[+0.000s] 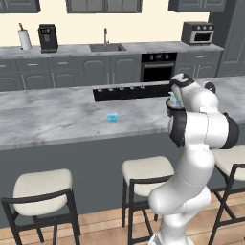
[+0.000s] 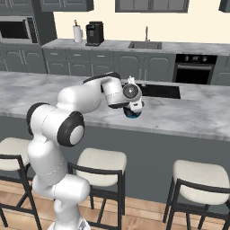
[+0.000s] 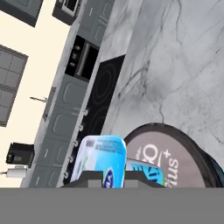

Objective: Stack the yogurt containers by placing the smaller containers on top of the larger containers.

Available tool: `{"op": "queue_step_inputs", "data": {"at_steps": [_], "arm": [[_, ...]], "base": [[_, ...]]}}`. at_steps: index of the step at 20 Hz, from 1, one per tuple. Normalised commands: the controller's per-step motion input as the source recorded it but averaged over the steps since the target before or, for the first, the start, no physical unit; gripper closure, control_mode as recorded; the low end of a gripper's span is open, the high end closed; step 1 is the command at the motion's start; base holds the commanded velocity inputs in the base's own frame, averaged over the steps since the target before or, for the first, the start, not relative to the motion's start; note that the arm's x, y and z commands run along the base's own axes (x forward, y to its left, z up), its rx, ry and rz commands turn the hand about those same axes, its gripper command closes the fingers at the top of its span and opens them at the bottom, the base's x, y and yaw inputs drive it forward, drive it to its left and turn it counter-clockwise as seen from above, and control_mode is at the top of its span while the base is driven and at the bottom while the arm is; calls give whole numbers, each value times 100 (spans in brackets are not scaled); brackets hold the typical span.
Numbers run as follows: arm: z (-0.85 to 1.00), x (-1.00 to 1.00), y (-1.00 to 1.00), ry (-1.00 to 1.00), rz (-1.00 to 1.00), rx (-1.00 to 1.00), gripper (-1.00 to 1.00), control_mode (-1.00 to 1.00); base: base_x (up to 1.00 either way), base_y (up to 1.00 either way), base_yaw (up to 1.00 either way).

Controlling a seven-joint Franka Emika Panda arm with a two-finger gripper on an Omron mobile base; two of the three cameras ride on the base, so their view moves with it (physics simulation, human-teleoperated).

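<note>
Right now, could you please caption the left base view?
Claw grips a blue-and-white tub at the marble counter; tiny blue cup stands apart.

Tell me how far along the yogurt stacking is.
Done: nothing stacked. In hand: the end effector is shut on the blue-and-white tub. Left: the tiny blue cup stands alone on the counter, to go on the tub.

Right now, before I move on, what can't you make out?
- Right base view: the gripper covers its load; contact with the counter cannot be told.
- Left base view: the arm hides most of the grip; the small blue cup is too small to read.
- Hand view: the gripped blue-and-white tub and the round dark-rimmed lid beside it are cut off at the bottom.
</note>
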Motion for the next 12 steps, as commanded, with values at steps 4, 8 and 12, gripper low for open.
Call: {"op": "queue_step_inputs", "data": {"at_steps": [4, 8, 12], "arm": [[0, 0, 0, 0, 0, 0, -100, -100], [25, -3, 0, 0, 0, 0, -100, -100], [41, -7, 0, 6, 0, 0, -100, -100]], "base": [[0, 0, 0], [0, 0, 0], [0, 0, 0]]}}
